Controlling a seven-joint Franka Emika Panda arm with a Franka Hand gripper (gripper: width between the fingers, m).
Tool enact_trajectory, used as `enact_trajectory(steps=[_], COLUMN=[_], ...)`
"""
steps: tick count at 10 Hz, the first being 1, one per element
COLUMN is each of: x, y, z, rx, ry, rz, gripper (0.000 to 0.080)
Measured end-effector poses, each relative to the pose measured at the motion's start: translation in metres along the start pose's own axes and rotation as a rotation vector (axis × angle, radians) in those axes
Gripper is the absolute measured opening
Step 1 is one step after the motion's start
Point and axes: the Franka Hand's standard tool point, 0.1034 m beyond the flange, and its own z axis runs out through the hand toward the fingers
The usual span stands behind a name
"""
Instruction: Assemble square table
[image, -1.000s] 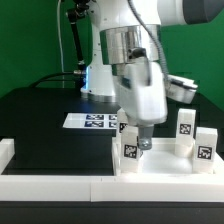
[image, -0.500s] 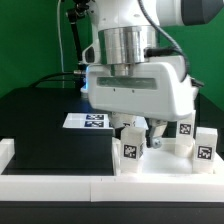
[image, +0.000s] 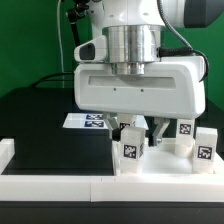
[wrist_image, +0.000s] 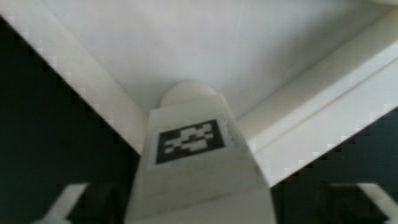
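The square table's white slab (image: 168, 164) lies at the exterior view's lower right with white block legs standing on it. One tagged leg (image: 129, 152) stands at its front left, with another white part just behind it. Two more legs (image: 184, 131) (image: 205, 147) stand to the right. My gripper (image: 138, 132) hangs low over the left pair. In the wrist view a tagged leg (wrist_image: 189, 150) stands upright between my fingers (wrist_image: 68, 205), with a dark gap on each side. The gripper (wrist_image: 214, 212) is open around it. The slab's rimmed face (wrist_image: 214, 50) shows beyond.
The marker board (image: 90, 121) lies on the black worktop behind the gripper. A low white wall (image: 50, 185) runs along the front edge, with a raised block (image: 6, 150) at its left end. Cables and the arm's base stand at the back.
The gripper head has turned from edge-on to broadside over the left legs. The legs and slab have not moved.
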Motion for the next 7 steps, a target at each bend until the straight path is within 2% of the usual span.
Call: enact_trajectory(steps=[1,2,4,7], x=[-0.0002,0.0,0.0014,-0.0016], y=[-0.0001,0.0036,0.0052,0.0042], z=[0.0001,0.0011,0.0015,0.0001], rx=[0.0,-0.006,-0.006,-0.017], ry=[0.0,-0.004,0.001,-0.046], rz=[0.079,0.153,0.327,0.771], gripper=[0.0371,0.0298,0.0297,0.0293])
